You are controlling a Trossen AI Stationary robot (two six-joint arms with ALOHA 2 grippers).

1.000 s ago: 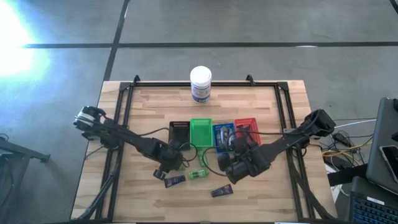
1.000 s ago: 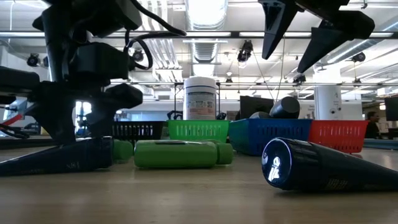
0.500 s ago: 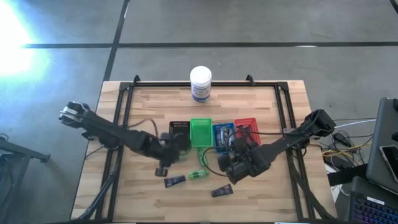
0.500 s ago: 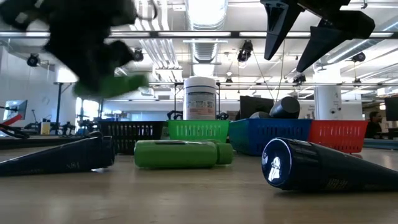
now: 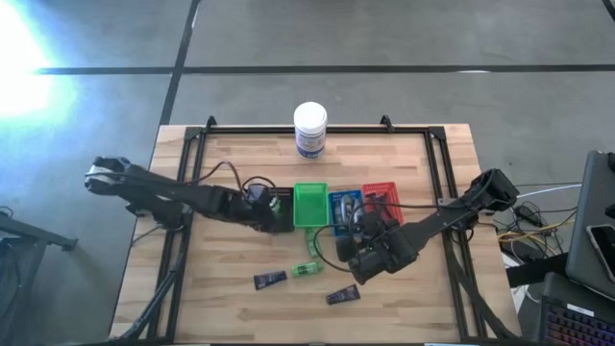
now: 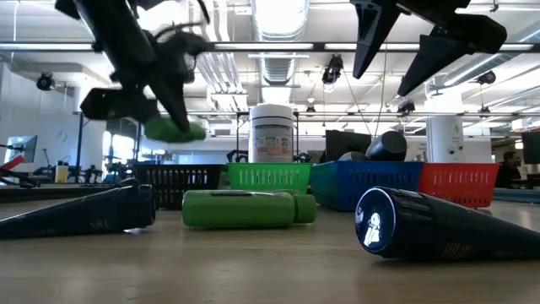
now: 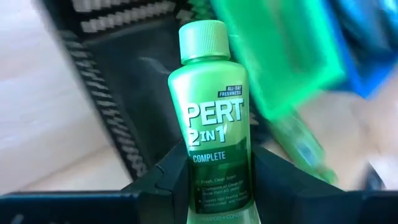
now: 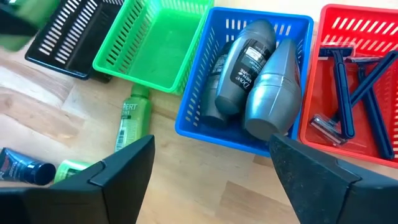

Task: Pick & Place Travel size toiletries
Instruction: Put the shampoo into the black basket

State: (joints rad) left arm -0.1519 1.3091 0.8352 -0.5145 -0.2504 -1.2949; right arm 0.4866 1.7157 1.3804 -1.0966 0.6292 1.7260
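Note:
My left gripper (image 5: 273,213) is shut on a small green PERT bottle (image 7: 214,118) and hovers above the black tray (image 5: 277,198), beside the green tray (image 5: 309,205). My right gripper (image 8: 211,171) is open, in the air near the blue tray (image 8: 193,106), which holds grey oval bottles (image 8: 252,59). Another green bottle (image 5: 306,269) lies on its side on the table. Two navy tubes (image 5: 270,280) (image 5: 342,295) also lie flat near the table's near edge. My left gripper pinches the green bottle's lower body (image 7: 214,186), near its base end, between the two fingers (image 7: 165,183). The capped end (image 7: 202,38) points away from the gripper, along the fingers. The bottle (image 6: 173,129) is lifted clear, tilted, over the black tray.
The red tray (image 8: 354,118) holds razors. A large white jar (image 5: 309,129) stands at the far edge. The four trays sit in a row at mid table. There is bare wood on the left and right of the table (image 5: 221,163).
My left gripper has risen from the table near the navy tubes, shut on the green bottle, and moved toward the far edge until it is over the black tray. The bottle has been lifted clear of the table. My right arm has kept still.

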